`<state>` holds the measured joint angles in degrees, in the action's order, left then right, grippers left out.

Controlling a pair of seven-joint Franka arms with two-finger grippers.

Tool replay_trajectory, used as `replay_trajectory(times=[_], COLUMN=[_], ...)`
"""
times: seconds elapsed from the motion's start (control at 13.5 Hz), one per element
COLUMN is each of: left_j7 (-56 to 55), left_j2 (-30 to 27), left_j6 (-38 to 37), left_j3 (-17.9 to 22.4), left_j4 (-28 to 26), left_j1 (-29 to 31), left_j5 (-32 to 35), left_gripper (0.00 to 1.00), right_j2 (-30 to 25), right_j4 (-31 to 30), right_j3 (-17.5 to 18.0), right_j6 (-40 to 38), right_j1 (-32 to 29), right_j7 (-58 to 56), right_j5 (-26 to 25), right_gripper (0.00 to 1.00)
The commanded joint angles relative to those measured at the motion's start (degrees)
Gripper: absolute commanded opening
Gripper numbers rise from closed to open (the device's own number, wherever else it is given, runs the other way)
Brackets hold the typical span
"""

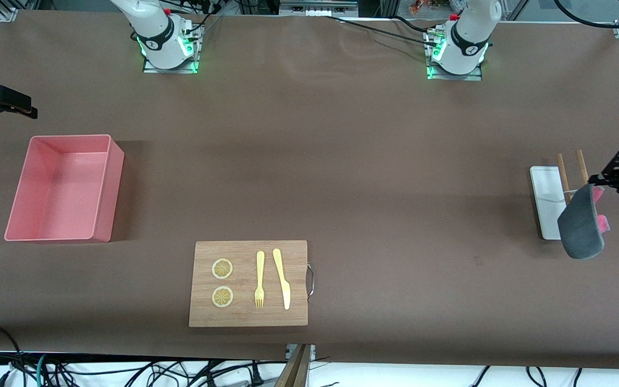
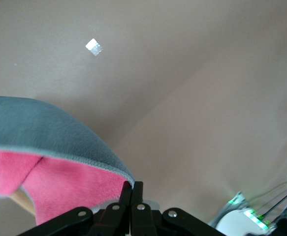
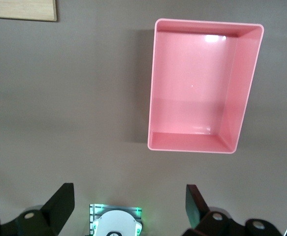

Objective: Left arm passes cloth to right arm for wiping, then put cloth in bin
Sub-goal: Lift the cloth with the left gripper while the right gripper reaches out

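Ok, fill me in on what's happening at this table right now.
The left gripper is shut on the cloth, holding it up in the air over the white tray at the left arm's end of the table. The right gripper waits open, up in the air near the pink bin, which has nothing in it. No handover has happened yet. The wooden board with fork, knife and lemon slices sits untouched.

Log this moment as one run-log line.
left gripper: shut on cloth, over white tray | right gripper: open, waiting | bin: empty
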<state>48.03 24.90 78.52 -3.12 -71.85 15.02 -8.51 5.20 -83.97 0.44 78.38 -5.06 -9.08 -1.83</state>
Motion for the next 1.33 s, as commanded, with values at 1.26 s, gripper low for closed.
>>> replay_trajectory(times=[1.26], left_j7=[-32.66], left_j2=[1.37], left_j6=[9.18], left_j3=[0.40], left_j4=[-0.22], left_j1=[-29.52], left_j5=[-32.60], left_gripper=[0.00], right_j2=[15.97], right_j4=[0.83], right_j3=[1.49], right_j6=[16.34], right_j1=[15.06], right_j7=[24.60], right_j5=[7.98], right_gripper=[1.00])
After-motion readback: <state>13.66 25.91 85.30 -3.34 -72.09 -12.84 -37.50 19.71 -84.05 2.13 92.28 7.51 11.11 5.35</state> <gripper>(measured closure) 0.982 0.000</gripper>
